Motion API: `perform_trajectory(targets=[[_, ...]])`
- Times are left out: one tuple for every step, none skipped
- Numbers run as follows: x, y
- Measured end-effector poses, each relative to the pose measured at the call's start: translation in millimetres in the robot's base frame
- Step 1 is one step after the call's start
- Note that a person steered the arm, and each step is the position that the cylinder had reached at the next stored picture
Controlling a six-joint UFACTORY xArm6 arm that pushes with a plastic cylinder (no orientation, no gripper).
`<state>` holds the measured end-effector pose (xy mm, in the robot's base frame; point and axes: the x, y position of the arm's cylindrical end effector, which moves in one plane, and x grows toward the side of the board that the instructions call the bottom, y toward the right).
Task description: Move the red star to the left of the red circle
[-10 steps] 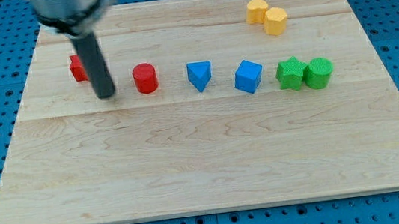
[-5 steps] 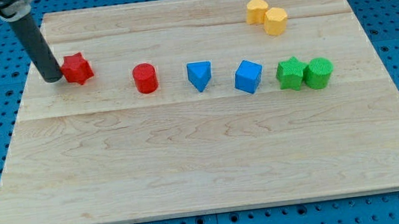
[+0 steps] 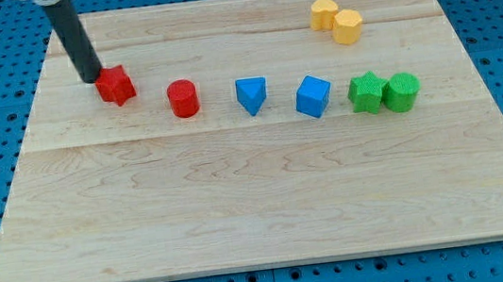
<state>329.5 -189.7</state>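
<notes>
The red star (image 3: 116, 85) lies on the wooden board (image 3: 258, 197) at the upper left. The red circle (image 3: 183, 98), a short cylinder, stands to its right and slightly lower, with a gap between them. My tip (image 3: 91, 78) is at the star's upper left edge, touching or nearly touching it. The dark rod rises from there toward the view's top left.
A blue triangle (image 3: 251, 94) and a blue cube (image 3: 313, 96) follow to the right of the red circle. A green star (image 3: 367, 92) and a green cylinder (image 3: 402, 92) stand together further right. Two yellow blocks (image 3: 336, 19) sit at the upper right.
My tip went from between star and circle, around to the star's left, then to its upper left. The star slid right and slightly down, closer to the red circle.
</notes>
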Motion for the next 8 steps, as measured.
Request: perform_trajectory(targets=[[11.4, 19.1], [30.8, 7.8], [39.8, -1.1], [24.5, -11.6], [16.7, 16.5], [16.7, 55.9], [16.7, 54.5], [27.4, 48.0]])
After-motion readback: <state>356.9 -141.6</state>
